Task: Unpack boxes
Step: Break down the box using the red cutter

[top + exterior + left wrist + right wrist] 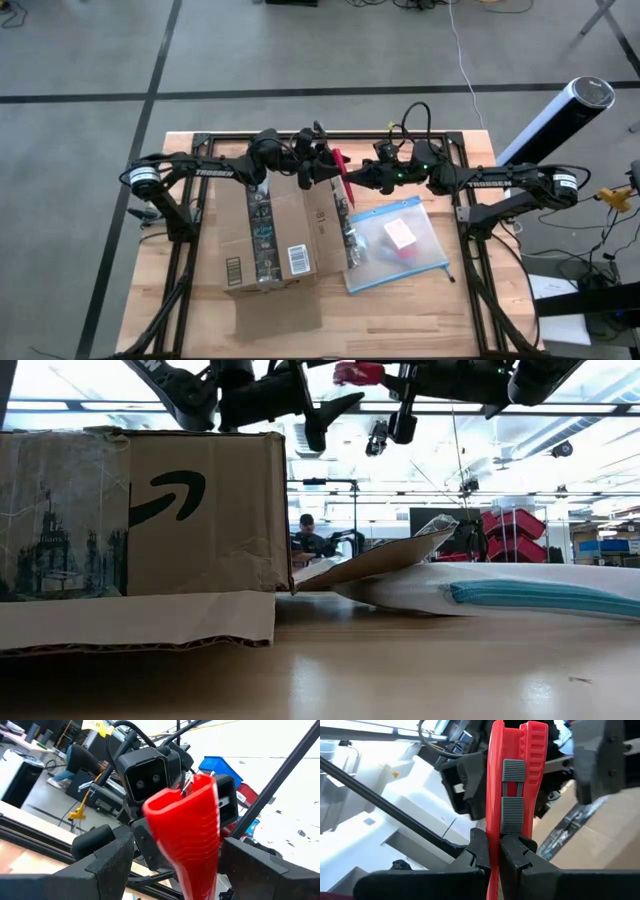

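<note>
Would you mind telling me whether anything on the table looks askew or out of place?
The cardboard box lies on its side, one flap splayed over the clear pouch. The red tool is off the table, clamped in the right gripper.

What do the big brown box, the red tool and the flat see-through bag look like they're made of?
The box looks like matte brown corrugated cardboard, with a raw fluted edge in the low view and shiny tape strips. The red tool, shut in the right gripper, seems glossy moulded plastic with a ribbed grey slider. The bag appears clear soft plastic with a blue edge.
</note>
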{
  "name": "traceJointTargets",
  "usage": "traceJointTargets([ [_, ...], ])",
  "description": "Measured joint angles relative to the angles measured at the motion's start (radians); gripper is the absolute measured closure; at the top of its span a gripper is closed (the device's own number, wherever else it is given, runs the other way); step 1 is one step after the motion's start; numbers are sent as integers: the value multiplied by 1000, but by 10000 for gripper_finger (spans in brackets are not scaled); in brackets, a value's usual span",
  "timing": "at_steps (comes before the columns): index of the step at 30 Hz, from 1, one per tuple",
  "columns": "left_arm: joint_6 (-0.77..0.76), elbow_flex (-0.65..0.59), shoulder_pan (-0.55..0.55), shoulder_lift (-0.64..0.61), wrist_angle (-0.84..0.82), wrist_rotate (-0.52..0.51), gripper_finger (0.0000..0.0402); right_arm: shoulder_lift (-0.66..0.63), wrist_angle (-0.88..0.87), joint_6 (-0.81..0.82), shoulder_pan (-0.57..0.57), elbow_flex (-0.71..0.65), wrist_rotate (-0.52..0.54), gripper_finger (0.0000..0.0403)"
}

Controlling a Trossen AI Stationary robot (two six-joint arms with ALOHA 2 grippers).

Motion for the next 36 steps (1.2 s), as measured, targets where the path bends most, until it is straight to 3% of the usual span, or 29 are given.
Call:
traceJointTargets([
  [7, 4, 0, -13, 8, 23, 31, 147, 0, 12, 5, 0, 0, 20, 400],
  [18, 48, 0, -21, 8, 32, 65, 335, -3, 24, 6, 0, 1, 16, 400],
  [21, 53, 0, -21, 8, 35, 77, 364, -4, 24, 6, 0, 2, 16, 400],
  [33, 63, 0, -17, 8, 46, 76, 370, -2, 18, 0, 0, 2, 41, 400],
  [36, 52, 0, -17, 9, 58, 58, 335, -2, 17, 0, 0, 2, 50, 400],
])
